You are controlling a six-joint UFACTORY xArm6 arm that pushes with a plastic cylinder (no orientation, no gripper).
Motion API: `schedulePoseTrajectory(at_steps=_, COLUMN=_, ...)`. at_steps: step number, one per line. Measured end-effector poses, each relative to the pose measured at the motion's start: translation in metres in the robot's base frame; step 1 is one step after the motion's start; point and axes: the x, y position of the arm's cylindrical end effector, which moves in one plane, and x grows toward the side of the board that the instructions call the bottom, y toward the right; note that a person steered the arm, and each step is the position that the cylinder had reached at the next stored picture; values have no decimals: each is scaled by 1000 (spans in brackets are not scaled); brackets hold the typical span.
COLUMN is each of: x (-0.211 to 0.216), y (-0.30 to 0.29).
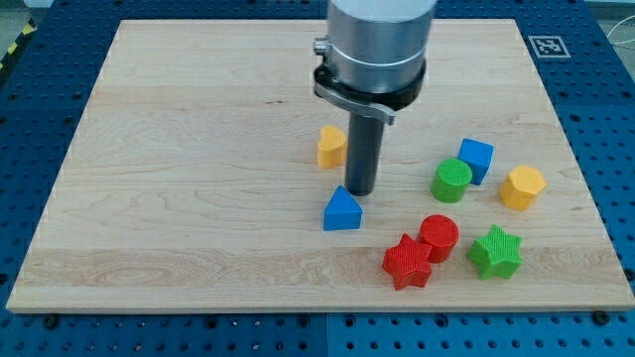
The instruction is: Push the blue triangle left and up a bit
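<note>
Where the wooden board [198,198] lay: it filled most of the view on a blue perforated table [40,59], and its near edge sat just above the view's bottom.
Yellow block [331,146]: it stood left of the rod, near it; its exact shape was hard to read, partly rounded, and I could not tell whether it touched the rod.
Blue triangle [342,209]: it sat near the board's middle, below the yellow block, well apart from the cluster at the view's right.
Arm housing [377,45]: the grey cylinder was cut off by the view's top, so nothing above it could be seen.
My tip [360,193]: the dark rod came straight down and ended just above and to the right of the blue triangle's peak; touching or a hair apart, I could not tell.
Jaws: none were there to spread or press, only the plain rod, pinching nothing.
Red star [408,262]: lowest of the cluster, touching the red cylinder.
Red cylinder [439,236]: just up and right of the star.
Green cylinder [451,180]: it hid the lower left corner of the blue cube.
Blue cube [477,159]: behind the green cylinder, pressed close.
Green star [495,251]: right of the red cylinder, a small gap between.
Yellow hexagon [522,186]: farthest right, apart from the others.
Marker tag [547,45]: black and white, on the blue table just off the board's far right corner, too small to read.
</note>
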Motion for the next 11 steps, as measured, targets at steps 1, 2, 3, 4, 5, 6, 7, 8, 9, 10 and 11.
schedulePoseTrajectory(at_steps=1, x=8, y=14)
schedulePoseTrajectory(at_steps=2, x=25, y=11)
schedulePoseTrajectory(at_steps=3, x=35, y=5)
schedulePoseTrajectory(at_steps=4, x=49, y=-15)
schedulePoseTrajectory(at_steps=5, x=57, y=-47)
schedulePoseTrajectory(at_steps=6, x=61, y=-63)
schedulePoseTrajectory(at_steps=7, x=71, y=-73)
schedulePoseTrajectory(at_steps=8, x=61, y=-92)
schedulePoseTrajectory(at_steps=9, x=49, y=-92)
schedulePoseTrajectory(at_steps=10, x=36, y=-99)
schedulePoseTrajectory(at_steps=11, x=23, y=-117)
